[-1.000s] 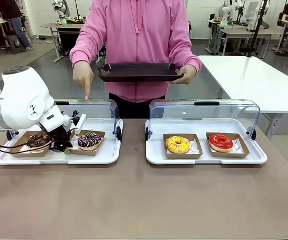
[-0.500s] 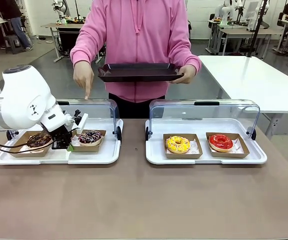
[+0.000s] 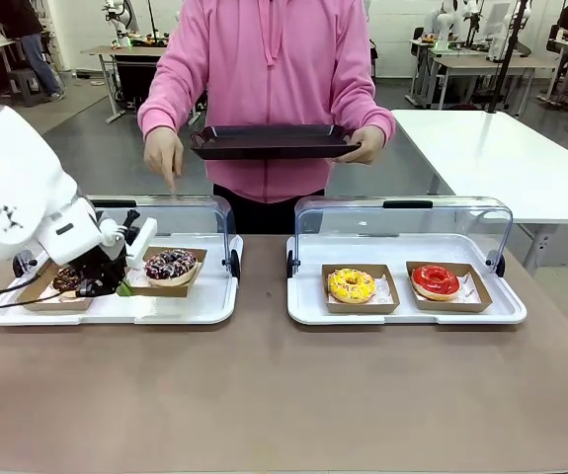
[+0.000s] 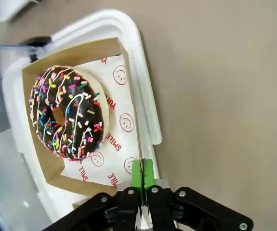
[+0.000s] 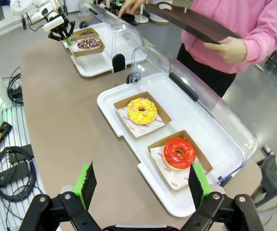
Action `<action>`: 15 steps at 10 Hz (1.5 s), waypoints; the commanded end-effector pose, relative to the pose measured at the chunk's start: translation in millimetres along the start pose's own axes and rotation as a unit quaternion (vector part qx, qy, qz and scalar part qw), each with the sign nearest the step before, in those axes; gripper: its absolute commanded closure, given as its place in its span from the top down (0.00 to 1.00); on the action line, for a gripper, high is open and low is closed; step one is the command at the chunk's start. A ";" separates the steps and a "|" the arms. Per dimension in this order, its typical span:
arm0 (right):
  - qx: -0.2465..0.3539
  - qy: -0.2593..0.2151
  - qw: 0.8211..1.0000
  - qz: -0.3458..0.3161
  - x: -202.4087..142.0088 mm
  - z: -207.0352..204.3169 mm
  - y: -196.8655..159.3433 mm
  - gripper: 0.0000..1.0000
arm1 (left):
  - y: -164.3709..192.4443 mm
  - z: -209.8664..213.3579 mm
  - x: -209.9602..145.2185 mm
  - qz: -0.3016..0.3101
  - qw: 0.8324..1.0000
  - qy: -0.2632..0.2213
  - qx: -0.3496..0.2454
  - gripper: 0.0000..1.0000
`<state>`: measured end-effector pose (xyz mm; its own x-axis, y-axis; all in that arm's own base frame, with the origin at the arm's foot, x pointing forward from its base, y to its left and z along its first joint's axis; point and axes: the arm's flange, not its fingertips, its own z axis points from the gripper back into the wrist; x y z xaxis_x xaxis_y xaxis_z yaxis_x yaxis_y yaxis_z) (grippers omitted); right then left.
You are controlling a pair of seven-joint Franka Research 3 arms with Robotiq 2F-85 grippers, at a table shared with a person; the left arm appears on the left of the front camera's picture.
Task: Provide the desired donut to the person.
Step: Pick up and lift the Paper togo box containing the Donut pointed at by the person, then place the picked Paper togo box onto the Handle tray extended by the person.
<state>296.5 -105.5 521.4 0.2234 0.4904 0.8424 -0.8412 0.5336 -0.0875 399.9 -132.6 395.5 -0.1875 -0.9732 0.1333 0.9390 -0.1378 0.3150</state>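
Front view: fixed, robot's side, facing across worktop (image 3: 264, 395) at person (image 3: 264, 59). Left wrist view: very near, above sprinkled donut (image 4: 68, 113). Right wrist view: high, farther back; same donut upper left of frame.

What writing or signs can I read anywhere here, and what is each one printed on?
"SMILE", red, repeated among smiley-face signs: on the white paper under the sprinkled chocolate donut, in the cardboard tray gripped by the left pincer.
Red print on the yellow donut's paper and the red donut's paper: too small to read.
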 end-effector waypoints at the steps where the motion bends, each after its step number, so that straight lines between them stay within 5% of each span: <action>1: 0.003 -0.015 1.000 0.006 0.4 -1.8 -2.2 1.00 | -94.4 40.6 -0.5 0.021 0.999 -0.009 0.030 0.00; 5: 0.003 -0.015 1.000 0.006 0.4 -1.8 -2.2 1.00 | -115.8 118.2 -11.8 0.041 0.998 0.007 0.042 0.00; 7: 0.003 -0.015 1.000 0.006 0.4 -1.8 -2.2 1.00 | -91.4 129.2 -28.6 0.037 0.999 -0.003 -0.021 0.00; 8: 0.003 -0.015 1.000 0.006 0.4 -1.8 -2.2 1.00 | -35.9 153.6 -1.8 0.046 0.998 0.002 0.037 0.00; 15: 0.003 -0.015 1.000 0.006 0.4 -1.8 -2.2 1.00 | -35.9 153.6 -1.8 0.046 0.998 0.002 0.037 0.00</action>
<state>296.5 -105.0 521.8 0.2223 0.4924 0.8415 -0.8419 0.5323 -0.0891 320.6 -95.5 527.9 -0.1194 -0.9776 0.1735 0.9331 -0.0508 0.3561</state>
